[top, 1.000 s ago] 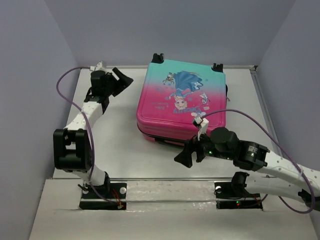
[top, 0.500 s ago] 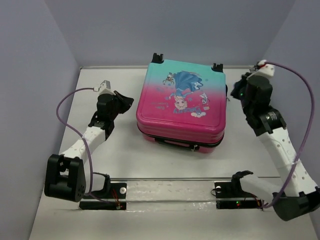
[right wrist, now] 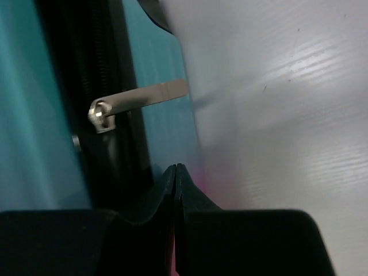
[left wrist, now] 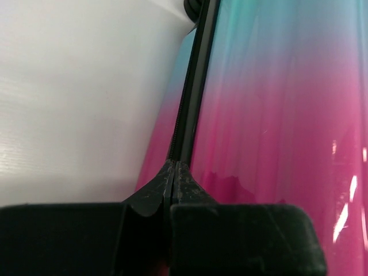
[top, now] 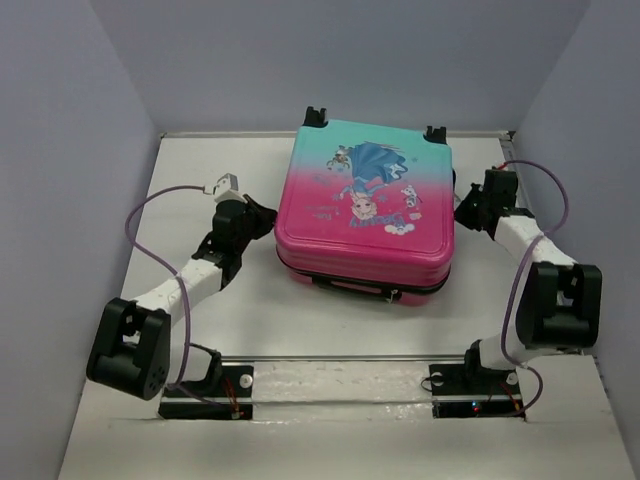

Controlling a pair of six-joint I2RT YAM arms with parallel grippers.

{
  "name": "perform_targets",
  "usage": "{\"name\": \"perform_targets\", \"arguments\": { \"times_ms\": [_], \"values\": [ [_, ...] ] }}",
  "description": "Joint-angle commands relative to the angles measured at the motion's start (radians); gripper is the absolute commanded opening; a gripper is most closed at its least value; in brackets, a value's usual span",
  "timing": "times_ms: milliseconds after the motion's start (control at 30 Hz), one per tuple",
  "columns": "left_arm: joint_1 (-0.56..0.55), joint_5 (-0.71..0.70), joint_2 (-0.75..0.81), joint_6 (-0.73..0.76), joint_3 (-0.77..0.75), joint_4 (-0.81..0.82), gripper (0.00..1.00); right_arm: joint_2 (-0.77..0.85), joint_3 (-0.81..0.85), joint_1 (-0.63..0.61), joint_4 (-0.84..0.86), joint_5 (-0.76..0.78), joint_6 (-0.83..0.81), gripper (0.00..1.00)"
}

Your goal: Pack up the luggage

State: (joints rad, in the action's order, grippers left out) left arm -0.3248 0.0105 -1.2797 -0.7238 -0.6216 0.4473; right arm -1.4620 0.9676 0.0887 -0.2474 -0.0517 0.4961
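Showing both of my pincers closed at the flanks of the luggage (top: 365,205), which lies flat with its lid closed on the desk (top: 200,300). It is set toward the far edge and slightly right of centre, printed shell upward, with the teal end and its black wheels (top: 316,115) at the far side and the pink end toward me. My left gripper (top: 262,212) lies low at the left side of the luggage, toward its near-left corner. Its two fingers are pressed together, face against face, and in the left wrist view their tips point along the dark zipper seam (left wrist: 192,98) between the two shell halves. Whether the tips touch the shell I cannot tell. My right gripper (top: 466,208) lies at the right side of the luggage, its fingers likewise together. In the right wrist view its tips sit just beside the dark seam, and a silver zipper pull (right wrist: 141,98) juts toward the desk a little beyond them, apart from the fingers.
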Motion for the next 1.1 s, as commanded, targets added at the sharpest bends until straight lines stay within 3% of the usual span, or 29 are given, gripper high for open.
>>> {"name": "perform_targets", "arguments": {
  "times_ms": [0, 133, 300, 400, 567, 600, 700, 733, 800, 833, 867, 967, 1000, 1067],
  "values": [
    [-0.12, -0.079, 0.069, 0.047, 0.054, 0.048, 0.06, -0.134, 0.066, -0.036, 0.18, -0.338, 0.012, 0.07],
    [-0.174, -0.083, 0.133, 0.044, 0.109, 0.047, 0.06, -0.315, 0.245, -0.125, 0.171, -0.552, -0.04, 0.07],
    [-0.302, -0.138, 0.294, 0.018, 0.209, 0.042, 0.06, -0.561, 0.653, -0.271, 0.016, -0.761, -0.138, 0.07],
    [-0.379, -0.205, 0.397, -0.017, 0.258, 0.01, 0.06, -0.728, 0.876, -0.336, -0.05, -0.81, -0.128, 0.07],
    [-0.439, -0.282, 0.497, -0.04, 0.289, -0.005, 0.06, -0.848, 1.108, -0.357, -0.069, -0.781, -0.042, 0.08],
    [-0.442, -0.294, 0.506, -0.031, 0.271, -0.015, 0.07, -0.85, 1.15, -0.357, -0.087, -0.746, -0.037, 0.11],
    [-0.442, -0.348, 0.496, 0.014, 0.22, -0.033, 0.15, -0.817, 1.165, -0.357, -0.093, -0.614, -0.05, 0.42],
    [-0.442, -0.369, 0.481, 0.052, 0.174, -0.042, 0.19, -0.781, 1.162, -0.357, -0.099, -0.581, -0.065, 0.61],
    [-0.441, -0.43, 0.461, 0.073, 0.084, -0.09, 0.29, -0.711, 1.146, -0.347, -0.105, -0.485, -0.082, 0.78],
    [-0.439, -0.434, 0.461, 0.073, 0.056, -0.1, 0.29, -0.686, 1.146, -0.336, -0.107, -0.459, -0.082, 0.78],
    [-0.439, -0.437, 0.461, 0.096, 0.034, -0.101, 0.38, -0.658, 1.126, -0.336, -0.108, -0.43, -0.083, 0.84],
    [-0.438, -0.48, 0.485, 0.109, -0.052, -0.127, 0.54, -0.548, 1.083, -0.298, -0.11, -0.33, -0.106, 0.95],
    [-0.438, -0.495, 0.494, 0.133, -0.073, -0.14, 0.7, -0.517, 1.042, -0.297, -0.109, -0.295, -0.114, 0.96],
    [-0.424, -0.566, 0.511, 0.155, -0.145, -0.183, 0.9, -0.422, 0.957, -0.261, -0.087, -0.287, -0.126, 0.96]
  ]
}}
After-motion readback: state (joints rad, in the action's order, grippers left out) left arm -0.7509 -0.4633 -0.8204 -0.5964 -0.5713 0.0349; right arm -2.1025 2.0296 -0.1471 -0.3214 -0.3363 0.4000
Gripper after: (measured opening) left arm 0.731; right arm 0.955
